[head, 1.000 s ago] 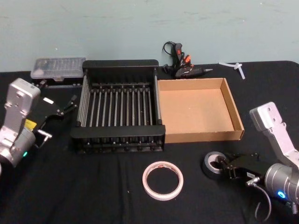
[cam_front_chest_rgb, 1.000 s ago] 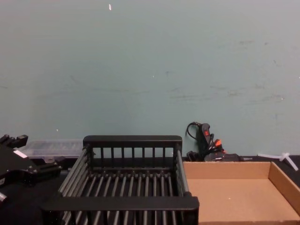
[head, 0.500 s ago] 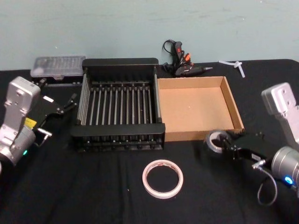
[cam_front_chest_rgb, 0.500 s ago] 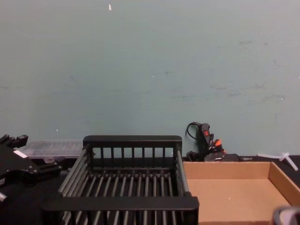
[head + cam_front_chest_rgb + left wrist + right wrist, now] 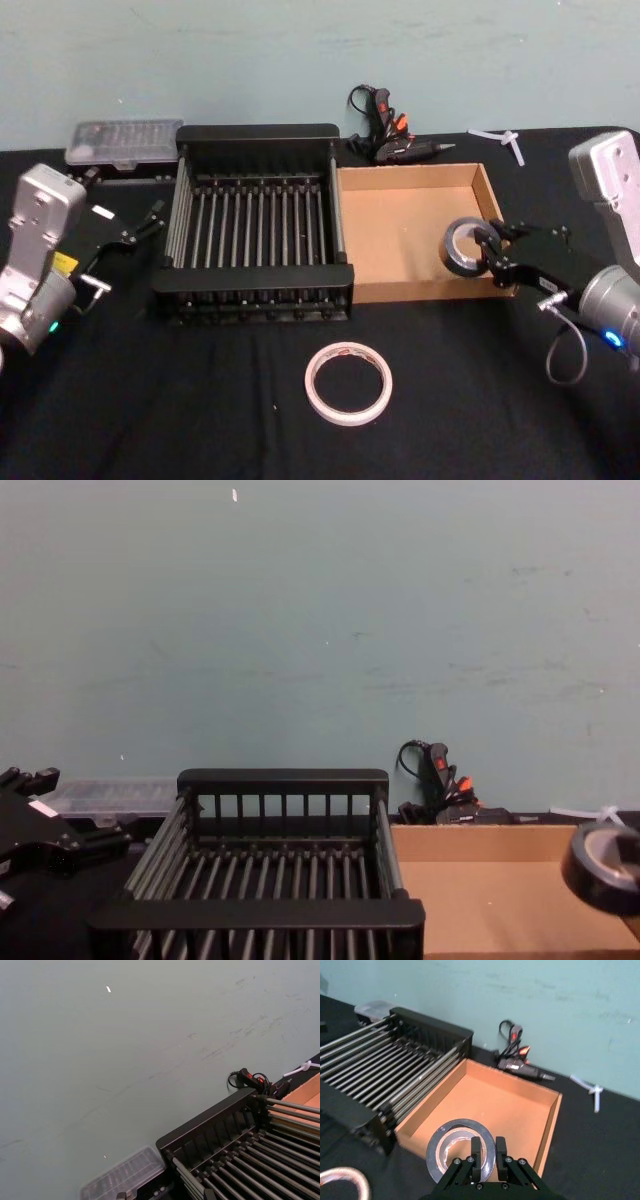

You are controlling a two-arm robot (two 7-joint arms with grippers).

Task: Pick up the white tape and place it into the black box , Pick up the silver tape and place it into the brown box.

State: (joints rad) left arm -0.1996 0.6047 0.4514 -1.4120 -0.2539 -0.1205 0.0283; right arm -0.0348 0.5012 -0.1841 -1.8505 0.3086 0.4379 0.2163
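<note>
My left gripper [image 5: 150, 222] hangs idle beside the black box [image 5: 255, 139], its fingers apart and holding nothing. That box has nothing in it, and the white tape [image 5: 348, 384] lies flat on the table in front of it, untouched, so that half is all to do. My right gripper [image 5: 487, 257] is clamped on the silver tape [image 5: 465, 246], held tilted above the brown box [image 5: 432, 293], near its front right corner; only the release remains.

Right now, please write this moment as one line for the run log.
right pincer: shut on silver tape, held above brown box | white tape: on table, before black box | left pincer: parked left
</note>
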